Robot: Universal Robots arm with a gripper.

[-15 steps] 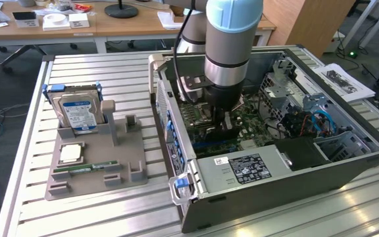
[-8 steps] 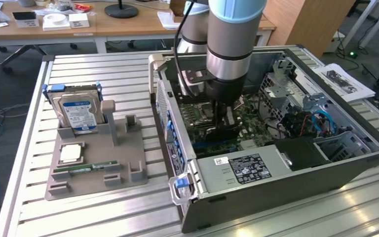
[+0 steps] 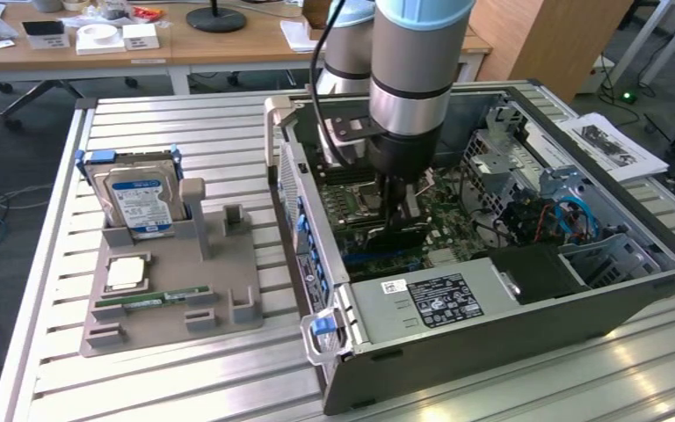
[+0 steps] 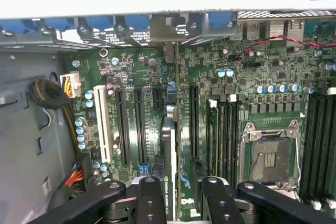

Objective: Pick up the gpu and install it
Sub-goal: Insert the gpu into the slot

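The gpu [image 4: 168, 166] shows edge-on in the wrist view, a thin dark card with a grey edge standing upright between my two fingers [image 4: 149, 203]. My gripper [image 4: 181, 203] is part open around it. The card stands in one of the motherboard's [image 4: 273, 108] long black expansion slots [image 4: 138, 124], running parallel to the others, and its far end points at the rear bracket openings [image 4: 168, 27]. In the exterior view my gripper [image 3: 399, 207] reaches down into the open computer case [image 3: 666, 264], with the dark gpu [image 3: 392, 236] below it, close to the board.
The empty CPU socket [image 4: 270, 156] and memory slots [image 4: 320, 140] lie beside the card. Cable bundles [image 4: 50, 95] sit at the case wall. Outside the case, a grey fixture [image 3: 238, 303] holds a hard drive [image 3: 138, 198], a CPU [image 3: 127, 272] and a green memory stick [image 3: 156, 299].
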